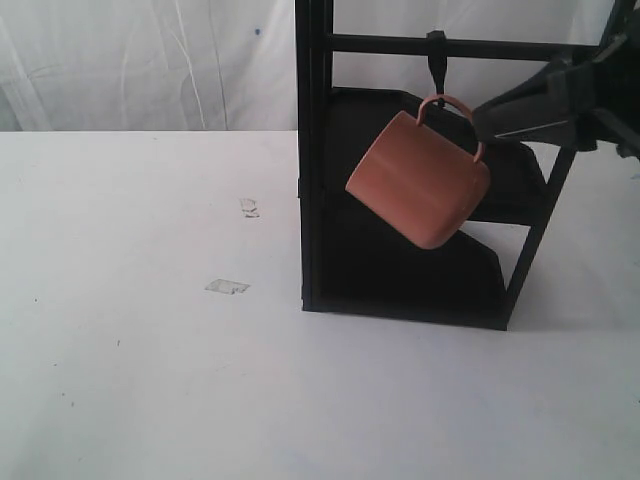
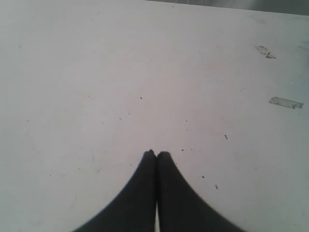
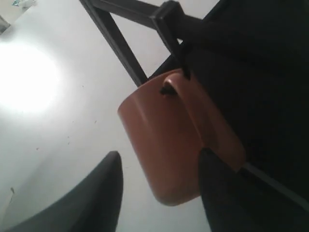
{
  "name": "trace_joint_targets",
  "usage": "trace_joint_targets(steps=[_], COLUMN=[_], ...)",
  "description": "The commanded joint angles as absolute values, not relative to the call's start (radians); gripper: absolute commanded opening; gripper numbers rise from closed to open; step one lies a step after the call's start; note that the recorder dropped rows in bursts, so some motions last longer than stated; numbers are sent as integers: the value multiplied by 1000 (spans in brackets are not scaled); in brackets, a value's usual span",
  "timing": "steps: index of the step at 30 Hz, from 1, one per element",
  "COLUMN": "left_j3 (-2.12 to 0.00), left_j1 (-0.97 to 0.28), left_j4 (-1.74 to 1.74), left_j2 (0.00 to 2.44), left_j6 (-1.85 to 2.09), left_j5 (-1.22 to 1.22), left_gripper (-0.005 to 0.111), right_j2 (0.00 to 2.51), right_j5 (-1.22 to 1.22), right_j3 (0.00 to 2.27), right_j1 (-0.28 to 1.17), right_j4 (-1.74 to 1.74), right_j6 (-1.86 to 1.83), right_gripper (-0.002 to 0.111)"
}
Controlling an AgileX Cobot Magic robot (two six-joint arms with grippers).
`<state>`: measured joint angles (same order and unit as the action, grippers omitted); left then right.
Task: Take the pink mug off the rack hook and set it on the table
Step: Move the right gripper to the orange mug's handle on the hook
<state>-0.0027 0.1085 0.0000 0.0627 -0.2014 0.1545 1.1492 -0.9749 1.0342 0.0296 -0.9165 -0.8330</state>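
Left gripper point(image 2: 156, 153): pressed together over the bare table point(image 2: 96, 72), away from the rack point(image 1: 313, 200).
Pink mug point(image 1: 420, 180): hangs tilted from the rack hook point(image 1: 435, 55); probably rigid, slick, breakable, so grip its handle.
Right gripper point(image 3: 161, 154): spread, flanking the mug at the rack's right side.

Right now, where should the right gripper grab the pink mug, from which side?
Across the handle of the pink mug, coming from the right. It hangs tilted by its handle on the rack hook, wall free; the open right gripper straddles it.
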Motion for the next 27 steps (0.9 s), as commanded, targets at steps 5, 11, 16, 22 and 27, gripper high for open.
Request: trace_joint_targets(steps=[5, 11, 16, 22, 27], left_j3=[0, 0, 0, 0, 0], left_j1=[106, 106, 106, 106, 106], left_j4=[7, 7, 7, 7, 7], left_j2=[59, 59, 59, 59, 59], left_j6=[-199, -199, -199, -199, -199], left_j5=[151, 151, 151, 151, 151], left_gripper=[0, 0, 0, 0, 0], right_j2=[1176, 1178, 1198, 1235, 1268], right_j5=[-823, -770, -752, -737, -706], right_j3=[1038, 1038, 1034, 1034, 1034], right_j1=[139, 139, 139, 139, 139], right_j4=[-829, -815, -815, -815, -815], right_j6=[-911, -911, -911, -911, -911], right_gripper=[47, 47, 47, 47, 47])
